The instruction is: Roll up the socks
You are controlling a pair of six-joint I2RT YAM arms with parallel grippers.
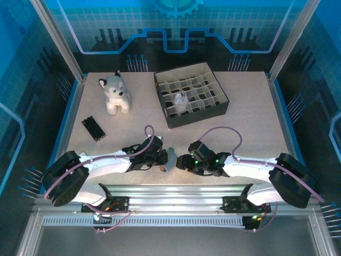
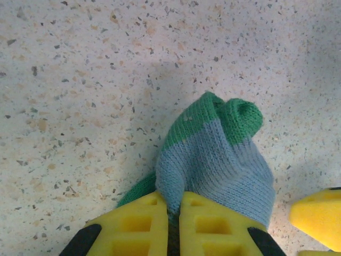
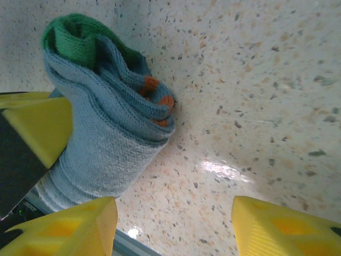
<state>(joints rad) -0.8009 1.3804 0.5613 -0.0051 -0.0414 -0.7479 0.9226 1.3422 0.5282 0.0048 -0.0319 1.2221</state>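
Grey-blue sock (image 1: 170, 158) (image 2: 213, 160) (image 3: 101, 133) was found bunched into a loose roll close to the near edge of the counter (image 1: 250, 122) (image 2: 80, 80) (image 3: 256, 80), between the two arms. Its green toe was uppermost and orange-red cuff folds were seen tucked inside. Left tool (image 1: 162, 159) (image 2: 173, 213) was clenched on the sock's lower end, with blue knit pinched between its yellow fingers (image 2: 144, 224). Right tool (image 1: 181, 161) (image 3: 173, 224) was released: the jaws were spread wide over bare counter, and the sock lay just beside one finger, not between them. A metal rail was noted directly in front of the sock at the counter's near edge. White sock (image 1: 181, 99) was seen rolled in one middle compartment of the dark divider box (image 1: 197, 118) at the far side. A plush husky (image 1: 116, 95) was seated upright left of the box, and a small black object (image 1: 93, 128) lay flat nearer the left edge, both well apart from the arms. Open counter was observed between the arms and the box, and to the right of the box. The surface was pale, speckled and glossy. The counter was enclosed by aluminium posts and blue panels.
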